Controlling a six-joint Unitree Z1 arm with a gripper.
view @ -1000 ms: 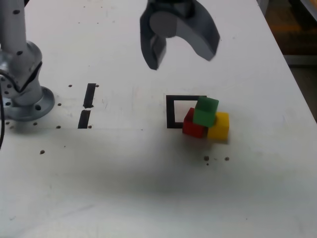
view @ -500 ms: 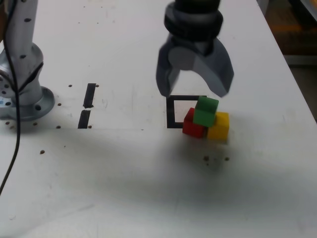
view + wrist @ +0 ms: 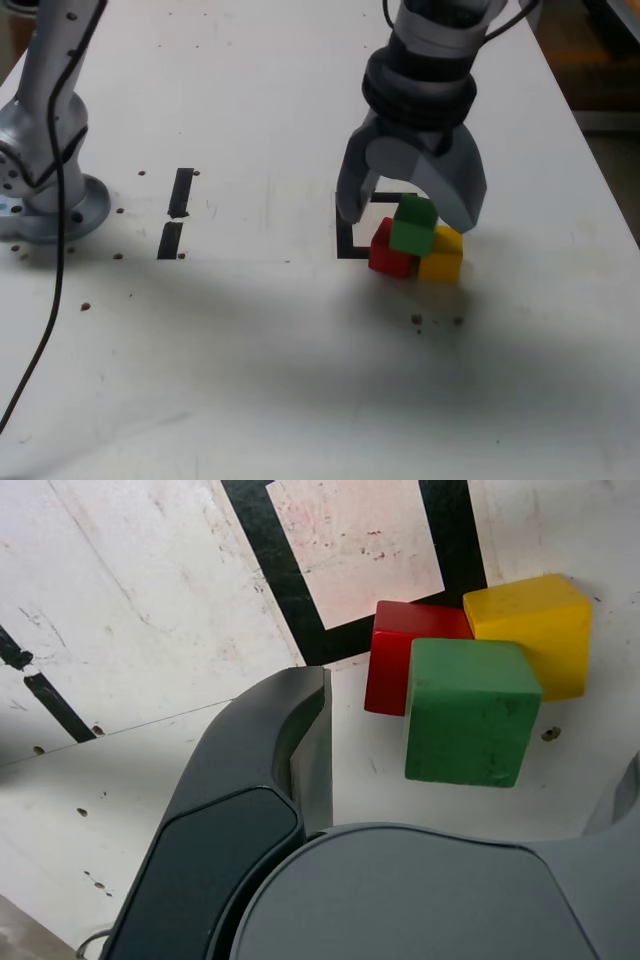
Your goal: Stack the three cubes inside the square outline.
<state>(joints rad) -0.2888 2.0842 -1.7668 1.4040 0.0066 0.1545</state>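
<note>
Gripper (image 3: 410,205): hanging just above the 3 cubes, jaws spread wide, grasping nothing.
Green cube (image 3: 414,225): sitting on top of the other 2, straddling both.
Red cube (image 3: 388,256): lying on the white table (image 3: 250,350), overlapping the outline's 4 o'clock corner.
Yellow cube (image 3: 444,256): touching the red cube at its 3 o'clock side in the exterior view.
Square outline (image 3: 300,580): sitting with its white centre bare.
Black tape strips (image 3: 176,212): lying well apart at 9 o'clock.

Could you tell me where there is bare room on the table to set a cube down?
The white centre of the square outline is bare. So is the table between it and the two tape strips. It is crowded at the outline's corner, where the red cube, yellow cube and green cube cluster under the open gripper.
</note>
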